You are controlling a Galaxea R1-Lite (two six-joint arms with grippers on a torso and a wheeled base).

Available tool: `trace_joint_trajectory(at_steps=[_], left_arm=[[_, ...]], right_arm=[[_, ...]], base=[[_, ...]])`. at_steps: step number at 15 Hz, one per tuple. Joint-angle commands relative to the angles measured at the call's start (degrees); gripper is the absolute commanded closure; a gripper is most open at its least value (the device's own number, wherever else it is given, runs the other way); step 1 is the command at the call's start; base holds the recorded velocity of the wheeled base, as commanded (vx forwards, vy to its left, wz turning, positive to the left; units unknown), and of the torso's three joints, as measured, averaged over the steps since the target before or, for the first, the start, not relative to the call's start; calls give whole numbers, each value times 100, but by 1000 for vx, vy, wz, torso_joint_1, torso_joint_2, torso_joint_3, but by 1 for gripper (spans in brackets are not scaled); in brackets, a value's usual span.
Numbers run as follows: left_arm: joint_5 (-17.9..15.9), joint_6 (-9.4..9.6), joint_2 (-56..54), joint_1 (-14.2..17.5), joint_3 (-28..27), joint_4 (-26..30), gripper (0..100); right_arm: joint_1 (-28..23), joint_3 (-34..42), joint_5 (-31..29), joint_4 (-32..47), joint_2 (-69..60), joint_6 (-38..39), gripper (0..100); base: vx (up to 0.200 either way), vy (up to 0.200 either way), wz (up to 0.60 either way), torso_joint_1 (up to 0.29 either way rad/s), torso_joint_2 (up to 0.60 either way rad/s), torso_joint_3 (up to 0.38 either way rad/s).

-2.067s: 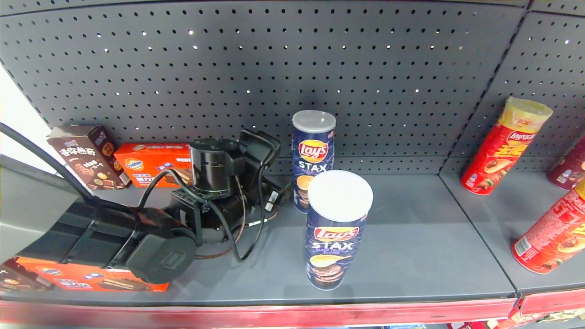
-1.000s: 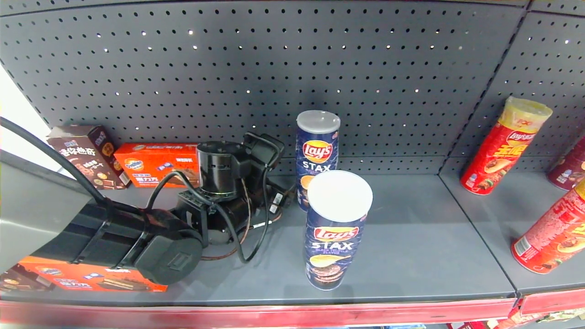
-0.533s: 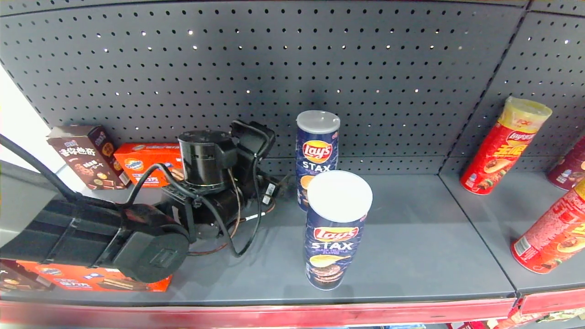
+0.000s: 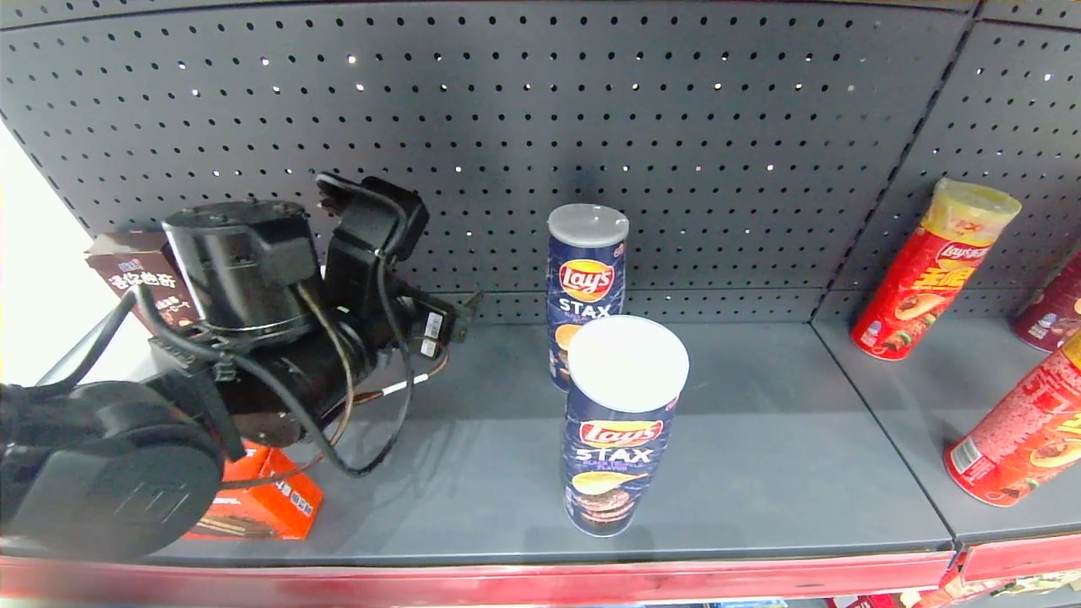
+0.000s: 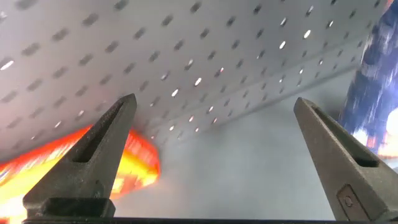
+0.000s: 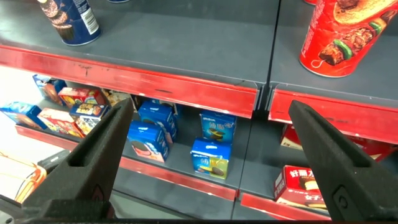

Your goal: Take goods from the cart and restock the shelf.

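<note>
Left claw (image 5: 214, 102) spread wide, empty; rear dark-blue cylindrical cardboard chip can (image 4: 585, 279) off to its right. Right claw (image 6: 210, 106) likewise spread.

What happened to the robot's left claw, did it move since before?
Yes. The left claw went left and upward, farther from the front dark-blue cardboard crisp tube with the white lid.

Black cable-looped arm (image 4: 270, 371), wedge-fingered left end effector (image 5: 214, 98)

Brand print on cans (image 4: 621, 431) (and boxes (image 4: 274, 507))
</note>
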Motion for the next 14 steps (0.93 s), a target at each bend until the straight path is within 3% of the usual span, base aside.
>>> trace_joint_trajectory(at_steps=[1, 7, 9, 11, 13, 14], left_arm=[[69, 28, -752, 13, 718, -179, 0], [52, -7, -778, 101, 858, -407, 0], [52, -7, -796, 136, 902, -407, 0], [34, 10, -787, 172, 955, -504, 0], [34, 10, -787, 172, 946, -548, 0], [34, 10, -778, 172, 946, -548, 0]], right_arm=[[29, 0, 26, 0, 7, -31, 0], [372, -79, 26, -44, 7, -5, 0], [583, -1521, 26, -62, 983, 338, 0], [917, -1846, 122, 62, 1458, 224, 0], [934, -1978, 228, 466, 1958, -269, 0], [890, -2435, 246, 615, 2793, -348, 0]], base=[[0, 0, 0, 0, 0, 0], [0, 0, 0, 0, 0, 0], [0, 0, 0, 0, 0, 0], [0, 0, 0, 0, 0, 0], [0, 0, 0, 0, 0, 0], [0, 0, 0, 0, 0, 0]])
